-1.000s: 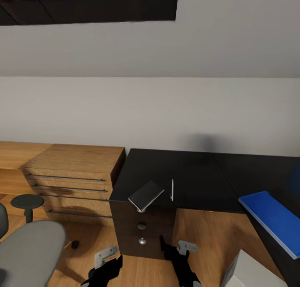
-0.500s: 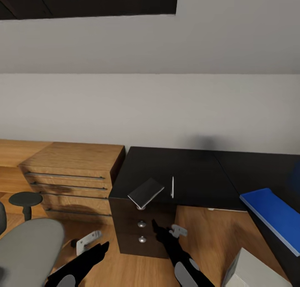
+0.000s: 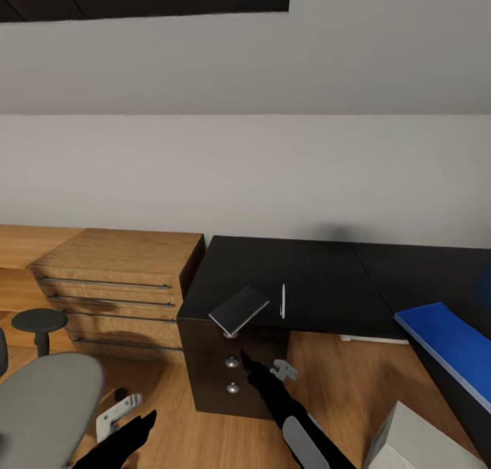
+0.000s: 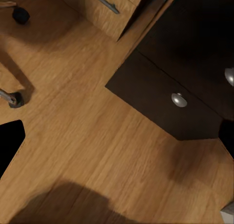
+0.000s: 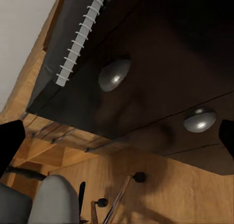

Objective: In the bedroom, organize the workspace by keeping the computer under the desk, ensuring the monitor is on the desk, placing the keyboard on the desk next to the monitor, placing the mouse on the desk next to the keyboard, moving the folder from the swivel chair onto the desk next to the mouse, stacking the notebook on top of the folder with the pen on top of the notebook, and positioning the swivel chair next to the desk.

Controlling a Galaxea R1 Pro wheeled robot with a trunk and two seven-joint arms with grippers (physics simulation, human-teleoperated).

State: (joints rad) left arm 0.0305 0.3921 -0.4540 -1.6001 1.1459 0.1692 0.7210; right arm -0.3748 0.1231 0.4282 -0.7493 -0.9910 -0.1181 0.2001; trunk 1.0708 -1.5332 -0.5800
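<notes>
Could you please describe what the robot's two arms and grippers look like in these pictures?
Both arms are glossy black and rounded, and the right arm carries a light grey oval panel on its forearm. The left gripper and the right gripper have black fingers, with pale grey, angular bracket-like pieces with small holes beside them. No cables or lettering can be made out.

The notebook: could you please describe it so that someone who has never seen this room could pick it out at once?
Find the glossy black desk against the pale wall, beside the wooden drawers. At its front edge, above the black drawer unit with silver knobs, lies the notebook, one corner overhanging. It is small, dark grey and spiral-bound, unlike the thin white pen beside it and the larger blue folder.
</notes>
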